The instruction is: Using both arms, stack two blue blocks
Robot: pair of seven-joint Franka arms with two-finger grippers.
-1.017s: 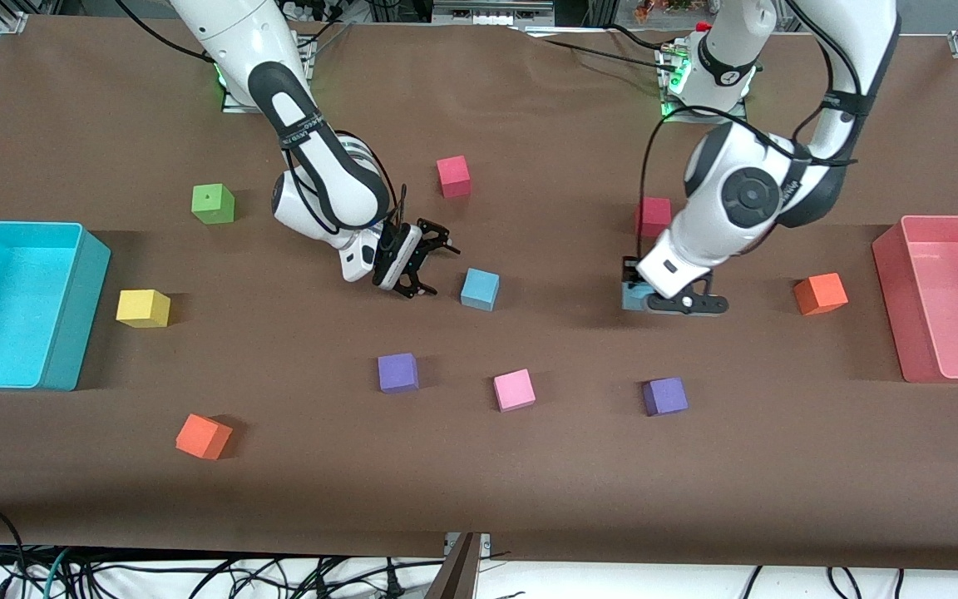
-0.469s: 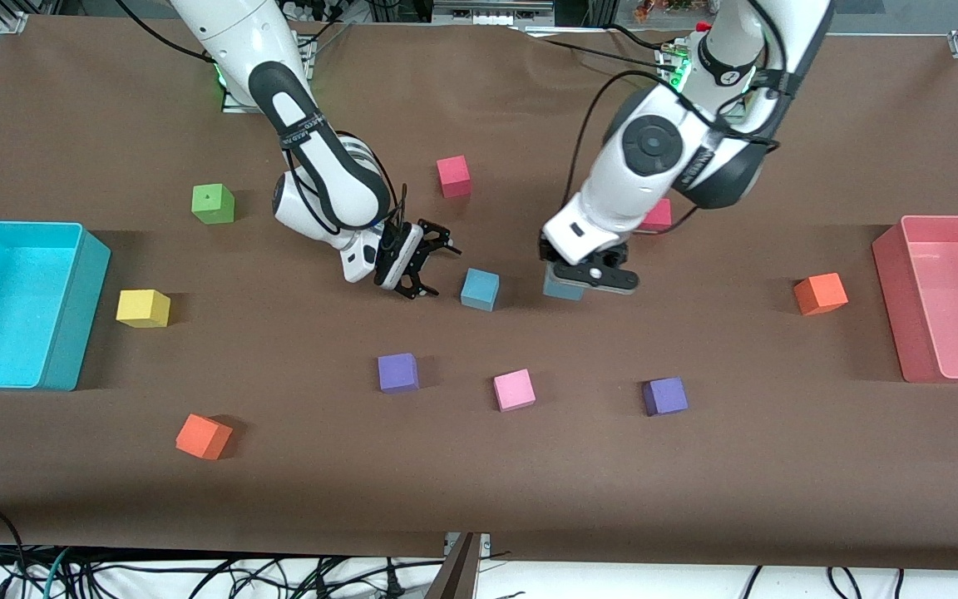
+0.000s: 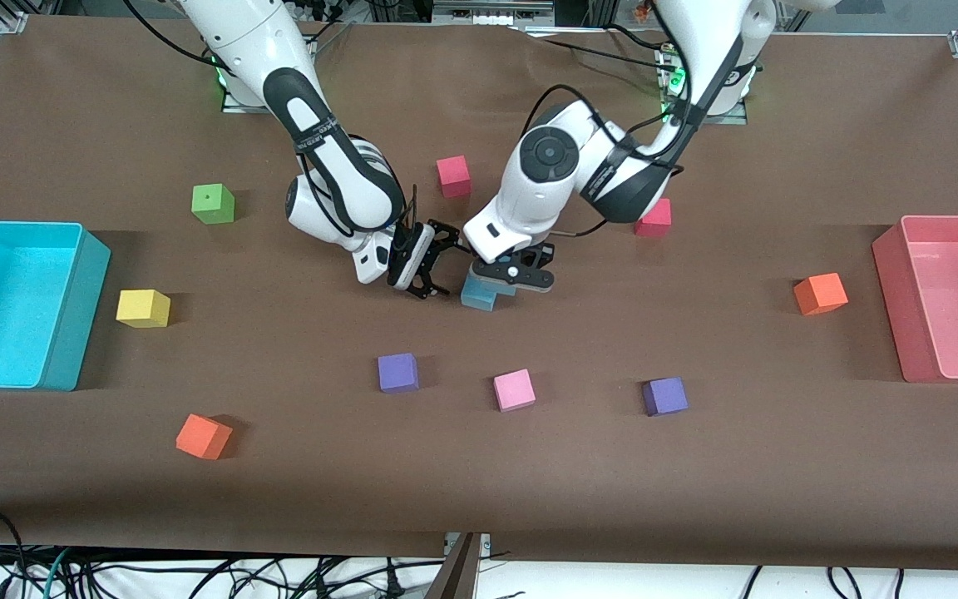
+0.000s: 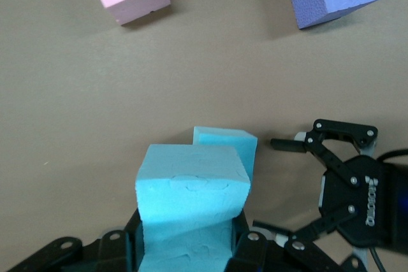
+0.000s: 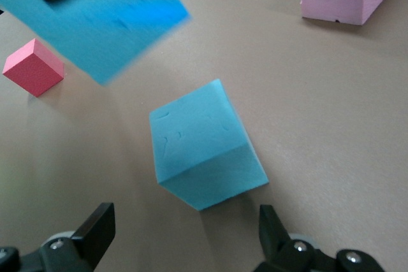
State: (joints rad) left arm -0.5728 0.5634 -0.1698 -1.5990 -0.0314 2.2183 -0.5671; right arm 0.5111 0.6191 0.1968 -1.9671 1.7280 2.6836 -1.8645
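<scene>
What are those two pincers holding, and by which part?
The left pincer grips a blue block by two opposite side faces, above the other blue block. The right pincer is open, holding nothing.

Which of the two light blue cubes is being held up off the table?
The blue cube clamped in the left gripper; it hangs just above the other blue cube, which sits on the table by the open right gripper.

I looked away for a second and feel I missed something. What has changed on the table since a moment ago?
The left gripper, shut on a blue block, carried it from near a dark pink cube toward the right arm's end; it now hangs over the second blue block, not yet released. The right gripper stayed open beside that block, shifting only slightly. All other cubes and both bins stayed put.
</scene>
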